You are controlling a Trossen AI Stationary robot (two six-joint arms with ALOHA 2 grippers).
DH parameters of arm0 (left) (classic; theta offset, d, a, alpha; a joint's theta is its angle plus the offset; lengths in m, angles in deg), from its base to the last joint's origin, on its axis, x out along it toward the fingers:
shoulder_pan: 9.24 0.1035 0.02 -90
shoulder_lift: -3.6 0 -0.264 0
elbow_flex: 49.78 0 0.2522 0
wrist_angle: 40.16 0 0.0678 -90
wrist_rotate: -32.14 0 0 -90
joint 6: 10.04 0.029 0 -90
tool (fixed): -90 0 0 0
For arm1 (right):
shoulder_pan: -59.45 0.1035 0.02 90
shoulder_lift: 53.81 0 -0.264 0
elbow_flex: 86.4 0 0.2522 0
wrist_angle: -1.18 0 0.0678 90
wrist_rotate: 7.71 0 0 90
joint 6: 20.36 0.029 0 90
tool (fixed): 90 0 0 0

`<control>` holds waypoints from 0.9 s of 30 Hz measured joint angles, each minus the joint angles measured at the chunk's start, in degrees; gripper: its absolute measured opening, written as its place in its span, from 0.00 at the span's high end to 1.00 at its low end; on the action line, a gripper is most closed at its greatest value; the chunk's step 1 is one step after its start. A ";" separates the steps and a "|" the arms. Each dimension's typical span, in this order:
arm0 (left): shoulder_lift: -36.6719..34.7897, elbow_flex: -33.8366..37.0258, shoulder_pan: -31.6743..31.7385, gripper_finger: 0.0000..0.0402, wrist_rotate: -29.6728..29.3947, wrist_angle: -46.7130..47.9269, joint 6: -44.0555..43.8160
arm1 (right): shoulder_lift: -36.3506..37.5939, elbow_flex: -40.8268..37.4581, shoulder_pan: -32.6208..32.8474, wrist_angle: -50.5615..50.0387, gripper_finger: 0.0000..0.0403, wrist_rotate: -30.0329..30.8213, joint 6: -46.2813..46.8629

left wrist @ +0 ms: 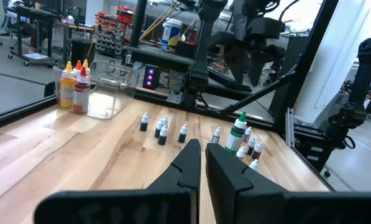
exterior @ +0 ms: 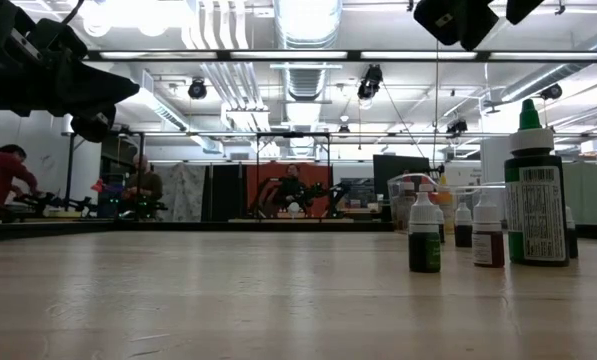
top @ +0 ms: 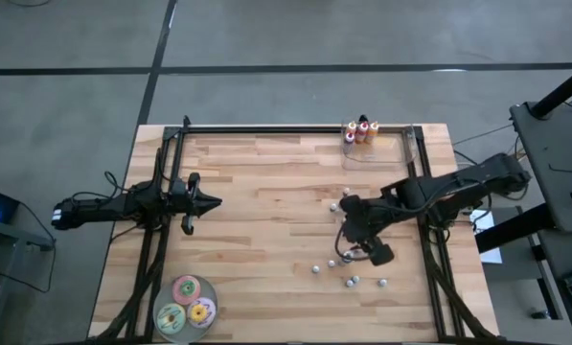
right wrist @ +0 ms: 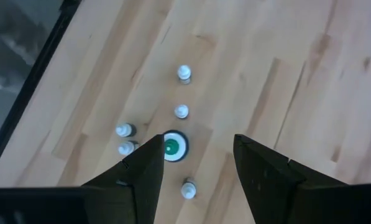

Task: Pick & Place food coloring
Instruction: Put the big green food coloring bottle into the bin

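Wooden tabletop carries your food coloring in two lots. Four bottles with red, orange and yellow bodies stand together at the far edge, toward the right corner, in a clear container. The other bottles stand scattered on the right half, nearer the front edge; among them a taller green-capped bottle stands upright with small white-capped ones around it.

Your right hand hangs above that scatter, pointing straight down, fingers spread wide and holding nothing; the green cap shows between them, just beside the left finger, and well below the tips.

Your left hand waits over the left half of the tabletop, aimed toward the right side, its fingers nearly touching and gripping nothing.

Three flat discs, pink, green and yellow, lie at the front-left corner.
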 joint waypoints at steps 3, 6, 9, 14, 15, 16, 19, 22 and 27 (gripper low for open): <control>0.00 -0.01 0.00 1.00 0.00 0.00 0.02 | -0.76 0.00 0.66 -0.22 0.54 0.01 -1.06; 0.00 0.00 0.00 1.00 0.02 0.00 0.02 | -1.01 0.00 1.13 -0.19 0.54 0.53 -1.19; 0.00 0.00 0.00 1.00 0.02 0.00 0.01 | -1.02 0.00 2.22 -0.20 0.54 3.21 -1.00; 0.00 0.00 0.00 1.00 0.00 0.00 0.02 | -1.02 -0.62 4.16 -0.16 0.52 4.55 -2.35; 0.00 0.00 0.00 1.00 0.01 0.00 0.01 | -1.02 -0.90 4.57 -0.17 0.51 4.71 -2.56; 0.00 0.00 0.00 1.00 0.02 0.00 0.02 | -1.02 -1.23 5.00 -0.18 0.49 4.85 -2.62; 0.00 0.00 0.00 1.00 0.02 0.00 0.01 | -1.02 -2.44 6.65 -0.04 0.45 5.72 -3.42; 0.00 -0.02 0.00 1.00 0.02 0.00 0.00 | -1.02 -3.49 8.34 0.36 0.41 6.15 -5.12; 0.00 -0.01 0.00 1.00 0.02 0.00 0.01 | -2.38 -4.14 9.72 1.50 0.37 6.21 -5.15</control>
